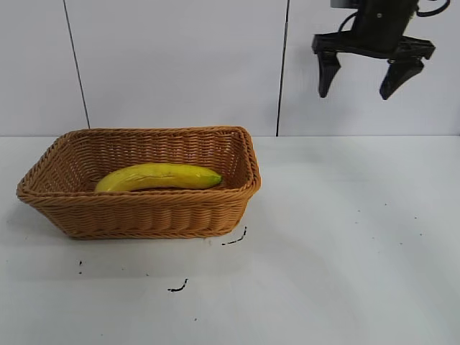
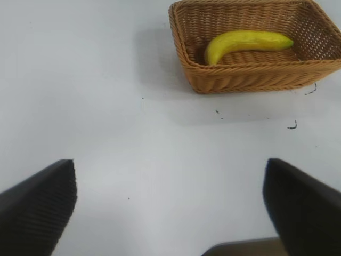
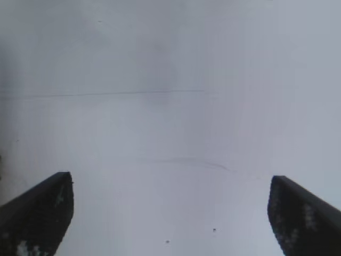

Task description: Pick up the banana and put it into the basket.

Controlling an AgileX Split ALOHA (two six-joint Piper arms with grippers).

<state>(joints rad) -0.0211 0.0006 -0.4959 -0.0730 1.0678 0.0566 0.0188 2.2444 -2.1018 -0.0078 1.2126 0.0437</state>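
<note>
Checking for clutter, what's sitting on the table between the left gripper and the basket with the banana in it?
Nothing but bare white table with a few small dark marks, as the left wrist view shows between the open left gripper and the basket.

Yellow banana [image 1: 158, 177] inside wicker basket [image 1: 144, 215]
</note>
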